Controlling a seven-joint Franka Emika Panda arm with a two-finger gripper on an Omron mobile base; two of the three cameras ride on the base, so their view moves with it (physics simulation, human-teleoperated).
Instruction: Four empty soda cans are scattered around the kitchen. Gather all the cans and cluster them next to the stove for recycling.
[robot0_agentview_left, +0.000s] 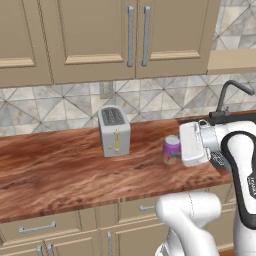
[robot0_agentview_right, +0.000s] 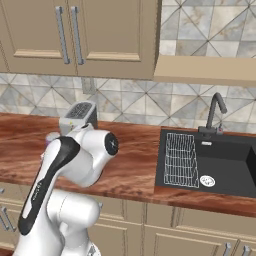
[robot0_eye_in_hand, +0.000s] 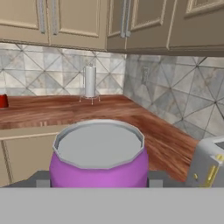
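A small pale purple soda can with a flat silver top (robot0_agentview_left: 171, 149) is held upright in the air above the reddish-brown wood-grain bench (robot0_agentview_left: 60, 172), right of centre in the left base view, with the white arm's two-finger gripper (robot0_agentview_left: 176, 150) brought in level from the right so that the can sits directly in front of the white hand. In the hand view the can (robot0_eye_in_hand: 99, 158) takes up the lower middle of the frame, its long axis vertical and square to the gripper's line of reach, and a dark finger tip (robot0_eye_in_hand: 40, 180) shows low at each flank of it. The jaws stand part-way apart with the can held between them. A boxy silver two-slot toaster (robot0_agentview_left: 114, 131) stands just left of the can, near but apart. Far along the bench, at the hand view's left edge, a small red object (robot0_eye_in_hand: 3, 101) waits, with a tall white paper-towel roll (robot0_eye_in_hand: 90, 82) in the corner beyond. The black sink (robot0_agentview_right: 220, 162) lies to the right in the right base view. The can is already lifted clear of the bench.
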